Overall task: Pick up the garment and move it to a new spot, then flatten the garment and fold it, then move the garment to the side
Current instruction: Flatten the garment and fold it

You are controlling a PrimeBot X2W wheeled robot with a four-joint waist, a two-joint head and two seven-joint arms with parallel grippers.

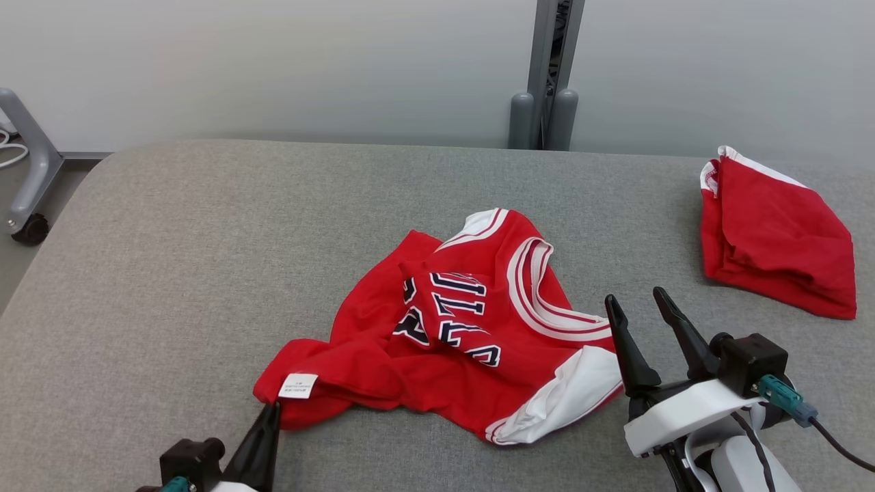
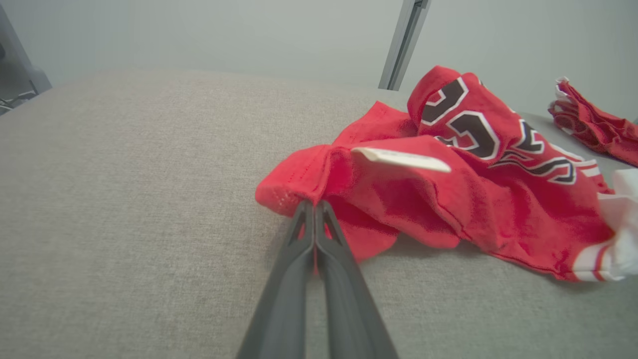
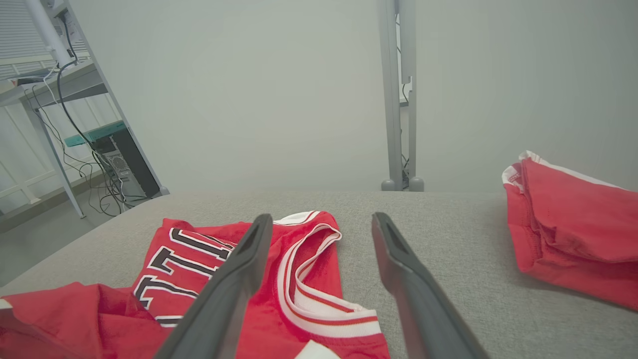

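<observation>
Left gripper (image 2: 314,205) tight on garment (image 2: 448,209)

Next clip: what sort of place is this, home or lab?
Probably a lab or test room: a grey padded table bearing a red jersey, a bare wall with a metal post, and a computer tower with loose cables beside it.

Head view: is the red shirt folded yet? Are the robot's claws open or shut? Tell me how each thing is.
jersey: crumpled, not folded, lying on the table.
left gripper: shut, pinching the jersey's edge.
right gripper: open, holding nothing.
other red garment: loosely folded, lying at the table's far right.
</observation>
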